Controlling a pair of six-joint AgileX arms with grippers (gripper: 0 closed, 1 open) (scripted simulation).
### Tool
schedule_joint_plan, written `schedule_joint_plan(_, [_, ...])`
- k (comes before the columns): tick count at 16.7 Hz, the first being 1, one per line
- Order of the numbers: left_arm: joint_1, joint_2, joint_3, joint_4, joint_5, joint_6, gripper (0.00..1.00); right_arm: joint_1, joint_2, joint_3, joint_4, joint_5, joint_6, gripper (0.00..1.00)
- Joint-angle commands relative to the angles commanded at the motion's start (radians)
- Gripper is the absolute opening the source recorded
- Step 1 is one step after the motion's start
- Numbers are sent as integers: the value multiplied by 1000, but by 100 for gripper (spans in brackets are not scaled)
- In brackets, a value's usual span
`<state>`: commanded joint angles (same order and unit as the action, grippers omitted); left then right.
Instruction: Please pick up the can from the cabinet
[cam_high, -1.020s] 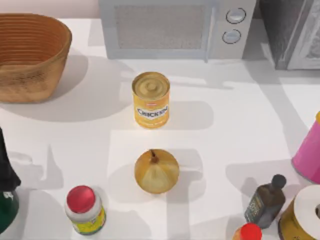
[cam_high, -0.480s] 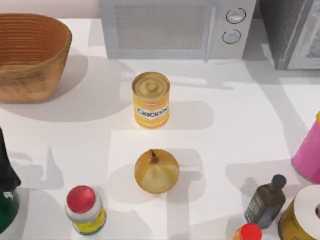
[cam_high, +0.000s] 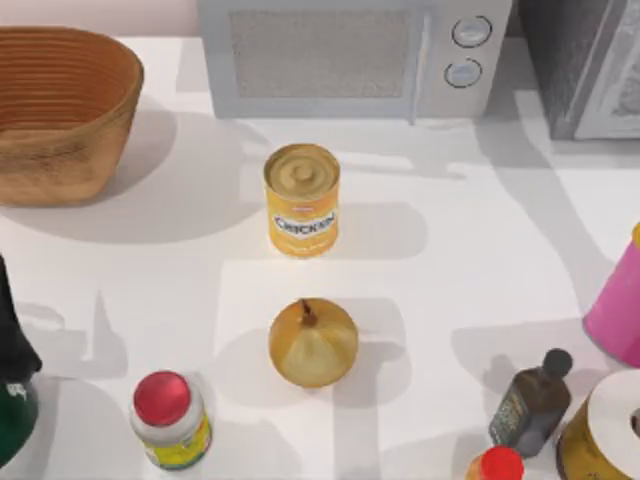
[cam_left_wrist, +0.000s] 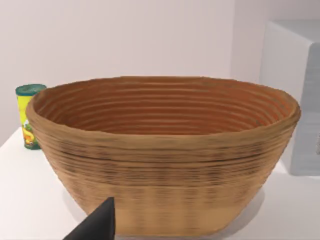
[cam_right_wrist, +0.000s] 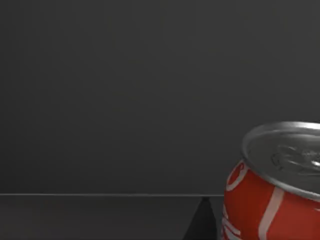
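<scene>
Fingers' spread I cannot tell; can (cam_high: 302, 199) stands upright on cabinet (cam_high: 470, 260), seemingly right beside the visible finger tip.

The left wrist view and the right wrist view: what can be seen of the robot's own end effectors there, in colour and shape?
Very little. In the left wrist view one matte black, pointed finger tip of the left end effector rises in front of the woven basket. In the right wrist view a dark wedge-shaped finger tip of the right end effector stands beside a red soda can. No cables or markings can be seen.
</scene>
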<state>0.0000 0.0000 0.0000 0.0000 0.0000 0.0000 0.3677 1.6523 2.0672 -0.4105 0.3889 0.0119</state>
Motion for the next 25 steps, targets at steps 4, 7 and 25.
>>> schedule_joint_plan(4, [0,0,0,0,0,0,100,92,-193,-77,-111,91,0,0])
schedule_joint_plan(7, [0,0,0,0,0,0,100,132,-266,-108,-158,129,0,0])
schedule_joint_plan(25, [0,0,0,0,0,0,100,-89,-876,-1015,90,-95,-8,0])
